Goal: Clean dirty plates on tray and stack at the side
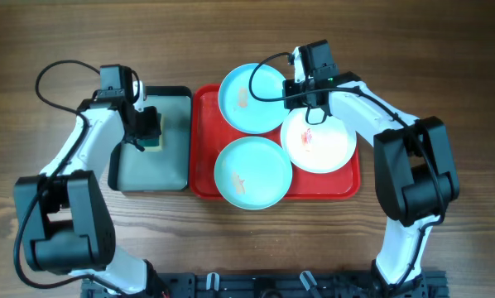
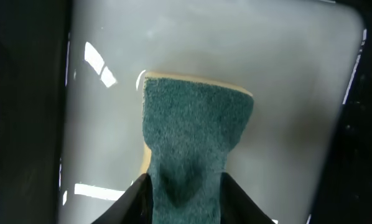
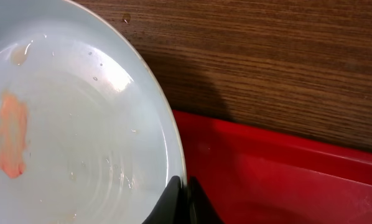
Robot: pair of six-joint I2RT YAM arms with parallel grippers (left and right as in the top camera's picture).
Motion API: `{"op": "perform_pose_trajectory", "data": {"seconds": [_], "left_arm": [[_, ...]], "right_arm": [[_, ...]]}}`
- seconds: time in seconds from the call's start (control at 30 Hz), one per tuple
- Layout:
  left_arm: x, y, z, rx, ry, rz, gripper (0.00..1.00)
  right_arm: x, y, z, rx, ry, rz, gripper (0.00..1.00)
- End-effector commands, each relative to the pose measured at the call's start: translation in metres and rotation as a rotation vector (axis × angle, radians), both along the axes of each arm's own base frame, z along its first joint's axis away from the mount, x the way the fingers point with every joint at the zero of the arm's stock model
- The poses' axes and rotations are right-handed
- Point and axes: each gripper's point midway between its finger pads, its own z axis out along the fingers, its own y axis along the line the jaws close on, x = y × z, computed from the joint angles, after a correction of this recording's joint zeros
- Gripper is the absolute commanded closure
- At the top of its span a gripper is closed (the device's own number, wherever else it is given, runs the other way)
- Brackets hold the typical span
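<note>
Left wrist: left pincer [image 2: 186,193] clamps sponge [image 2: 195,124], unclear overhead; right wrist: right pincer [image 3: 181,196] pinches turquoise plate [image 3: 80,124] rim.

Left arm reaches forward, elbow bent, left gripper [image 1: 146,126] pointing down, fingers [image 2: 139,199] clamped on a sponge [image 2: 195,134]. Right arm folds inward from its base, right gripper [image 3: 181,200] low, jaws nearly together, pinching a plate [image 3: 80,124] at its rim.
</note>
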Motion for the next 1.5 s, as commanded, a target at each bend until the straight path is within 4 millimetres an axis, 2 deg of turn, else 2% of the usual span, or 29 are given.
{"op": "perform_pose_trajectory", "data": {"seconds": [0.0, 0.2, 0.23, 0.27, 0.3, 0.4, 0.5, 0.67, 0.73, 0.83, 0.9, 0.97, 1.47], "left_arm": [[-0.004, -0.003, -0.016, 0.005, 0.037, -0.077, 0.69], [-0.010, -0.004, -0.038, -0.002, 0.096, -0.086, 0.68], [-0.011, -0.004, -0.041, -0.002, 0.100, -0.086, 0.72], [-0.011, -0.004, -0.045, -0.003, 0.105, -0.086, 0.93], [-0.011, -0.004, -0.045, -0.003, 0.104, -0.086, 0.96], [-0.004, -0.004, -0.036, 0.001, 0.072, -0.086, 0.96], [0.015, -0.003, 0.005, 0.013, -0.050, -0.081, 0.96], [0.038, -0.001, 0.097, 0.010, -0.344, -0.002, 0.96], [0.039, -0.001, 0.119, -0.004, -0.411, 0.029, 0.96], [0.036, -0.007, 0.141, -0.039, -0.468, 0.020, 0.96], [0.032, -0.023, 0.144, -0.119, -0.463, -0.026, 0.96], [0.031, -0.027, 0.142, -0.144, -0.454, -0.038, 0.96], [0.026, -0.027, 0.137, -0.143, -0.424, -0.037, 0.96]], "right_arm": [[0.003, 0.001, 0.001, 0.000, -0.002, 0.001, 0.96], [0.004, 0.001, 0.001, 0.001, -0.004, 0.001, 0.96], [0.004, 0.001, 0.001, 0.001, -0.004, 0.001, 0.96], [0.004, 0.001, 0.001, 0.000, -0.003, 0.001, 0.96], [0.003, 0.001, 0.001, 0.000, -0.002, 0.002, 0.96], [0.003, 0.001, 0.001, 0.000, -0.002, 0.002, 0.96], [0.002, 0.000, 0.000, -0.003, 0.006, 0.002, 0.96], [-0.002, -0.001, -0.003, -0.008, 0.024, 0.002, 0.96], [-0.003, -0.001, -0.003, -0.009, 0.027, 0.002, 0.96], [-0.003, -0.001, -0.003, -0.010, 0.028, 0.002, 0.96], [-0.003, -0.001, -0.003, -0.009, 0.028, 0.002, 0.96], [-0.003, -0.001, -0.003, -0.009, 0.026, 0.002, 0.96], [-0.006, 0.004, -0.003, 0.019, 0.044, 0.015, 0.96]]}}
